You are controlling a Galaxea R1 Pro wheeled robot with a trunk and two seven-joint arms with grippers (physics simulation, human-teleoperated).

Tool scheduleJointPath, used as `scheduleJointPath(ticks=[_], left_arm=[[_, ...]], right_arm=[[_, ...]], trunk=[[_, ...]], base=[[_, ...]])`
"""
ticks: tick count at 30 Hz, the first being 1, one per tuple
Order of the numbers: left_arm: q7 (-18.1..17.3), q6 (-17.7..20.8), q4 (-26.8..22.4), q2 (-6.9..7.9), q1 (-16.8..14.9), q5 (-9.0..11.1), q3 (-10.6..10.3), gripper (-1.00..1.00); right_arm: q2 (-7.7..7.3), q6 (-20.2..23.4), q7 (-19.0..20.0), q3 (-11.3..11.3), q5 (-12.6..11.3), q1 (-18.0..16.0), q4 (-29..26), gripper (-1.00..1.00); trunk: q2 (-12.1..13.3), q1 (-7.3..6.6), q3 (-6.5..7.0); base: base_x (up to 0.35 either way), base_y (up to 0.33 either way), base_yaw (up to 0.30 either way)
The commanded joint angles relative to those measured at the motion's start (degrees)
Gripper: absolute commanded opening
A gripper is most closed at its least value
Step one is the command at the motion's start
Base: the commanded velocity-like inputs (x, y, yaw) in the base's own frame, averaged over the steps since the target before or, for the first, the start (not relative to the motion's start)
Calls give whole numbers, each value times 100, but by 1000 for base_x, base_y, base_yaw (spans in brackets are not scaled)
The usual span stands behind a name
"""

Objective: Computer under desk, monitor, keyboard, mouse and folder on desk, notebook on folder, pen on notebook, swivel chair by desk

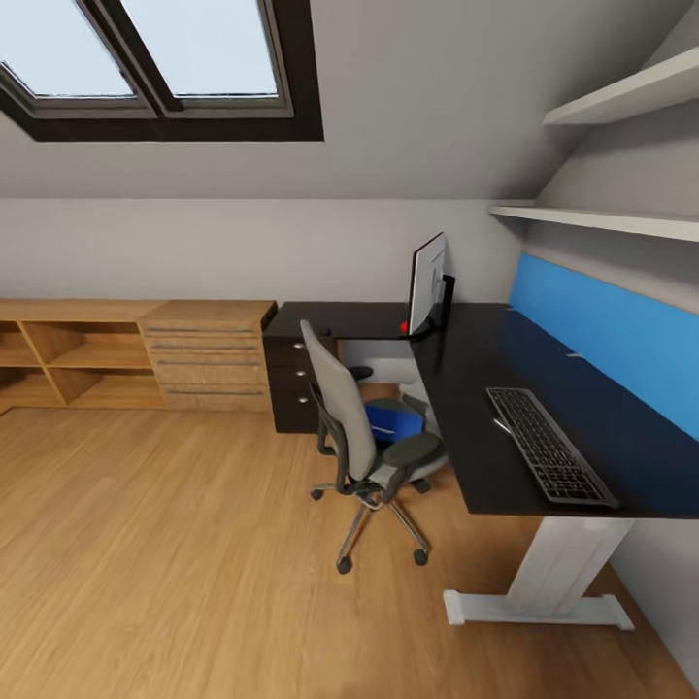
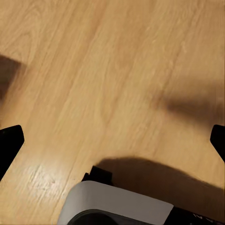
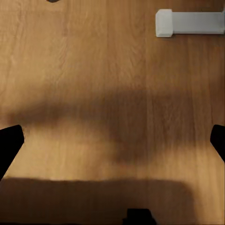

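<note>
Blue folder (image 1: 393, 421) lies on chair (image 1: 364, 437), away from both wide-open, empty hands.

I see a skylight (image 1: 160, 58) w/ dark frame in the sloped ceiling, light-wood chest (image 1: 207, 354) beside open wood shelving (image 1: 68, 364) along the far wall, blue wall panel (image 1: 612, 335), two white shelves (image 1: 621, 155) above it, wood floor (image 1: 165, 573).

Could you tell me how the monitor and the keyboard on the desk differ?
The monitor stands upright at the desk's inner corner, seen nearly edge-on; the keyboard lies flat near the desk's near end. The monitor has a red light; the keyboard has rows of keys. Both rest on the black desk.
</note>
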Motion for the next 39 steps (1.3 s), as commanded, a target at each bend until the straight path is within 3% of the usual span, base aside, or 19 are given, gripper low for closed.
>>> scheduleJointPath(ticks=[1, 6, 10, 14, 39], left_arm=[[-4, -11, -1, -2, -2, -1, 12, 100], [-4, -8, 1, 5, -2, -1, 12, 100], [29, -74, -119, -126, -2, -1, 12, 100], [30, -112, -109, -250, -2, -1, 15, 100], [49, -130, -81, -248, -2, 8, 21, 100]], right_arm=[[2, -19, 3, -20, 25, -3, 12, 100], [3, -19, 3, -18, 25, -4, 21, 100], [133, -73, -17, -19, 16, -20, 122, 100], [135, -76, -17, -19, 16, -20, 115, 100], [152, -80, -9, 2, 24, -21, 264, 100]], trunk=[[-3, 3, -5], [-3, 3, -5], [-123, 69, -59], [-283, 156, -131], [-1286, 706, -580]], base=[[260, 236, 0], [260, 236, 0], [0, 0, 0], [0, 0, 0], [0, 0, 0]])
